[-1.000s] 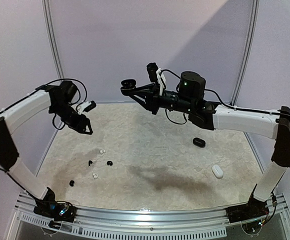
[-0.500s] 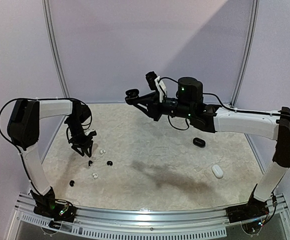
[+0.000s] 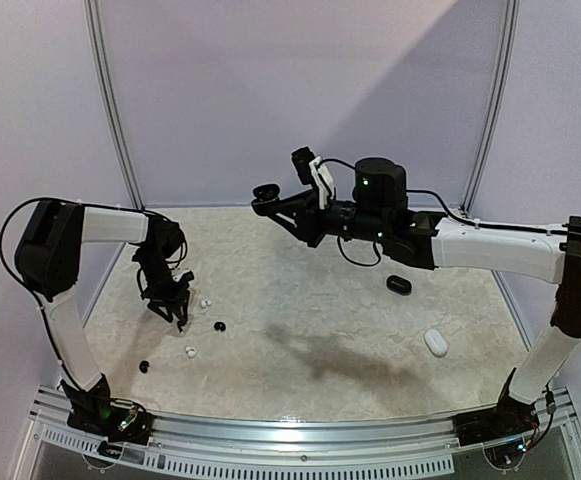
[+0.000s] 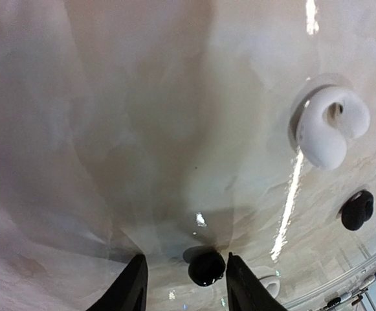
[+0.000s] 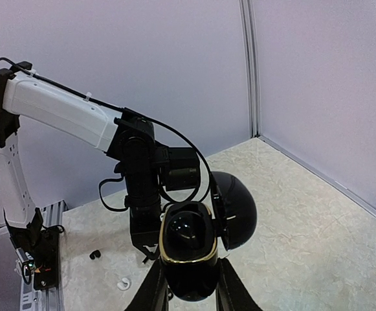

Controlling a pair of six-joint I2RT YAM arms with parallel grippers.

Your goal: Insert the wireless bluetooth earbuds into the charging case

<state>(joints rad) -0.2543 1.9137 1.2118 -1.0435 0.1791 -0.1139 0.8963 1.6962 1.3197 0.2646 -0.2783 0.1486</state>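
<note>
Held high over the far middle of the table, the black charging case [image 3: 264, 190] has my right gripper [image 3: 277, 203] shut on it. In the right wrist view the case [image 5: 186, 249] has a gold rim and its lid [image 5: 237, 210] hangs open to the right, between the fingers of the right gripper [image 5: 188, 288]. My left gripper [image 3: 175, 310] is down at the table on the left, open. A glossy black earbud [image 4: 206, 267] lies between the fingers of the left gripper [image 4: 185, 272], close to the right one. A white earbud [image 4: 330, 126] and a black earbud [image 4: 357, 210] lie further off.
Loose earbuds on the left: white [image 3: 205, 302], black [image 3: 219, 326], white [image 3: 190, 351], black [image 3: 144, 366]. A shut black case [image 3: 398, 284] and a white case [image 3: 436, 343] lie on the right. White frame posts and the wall stand behind.
My left arm has swung down from a raised pose to the table, its fingers now straddling a black earbud and a little narrower. The right arm with the case barely moved.
</note>
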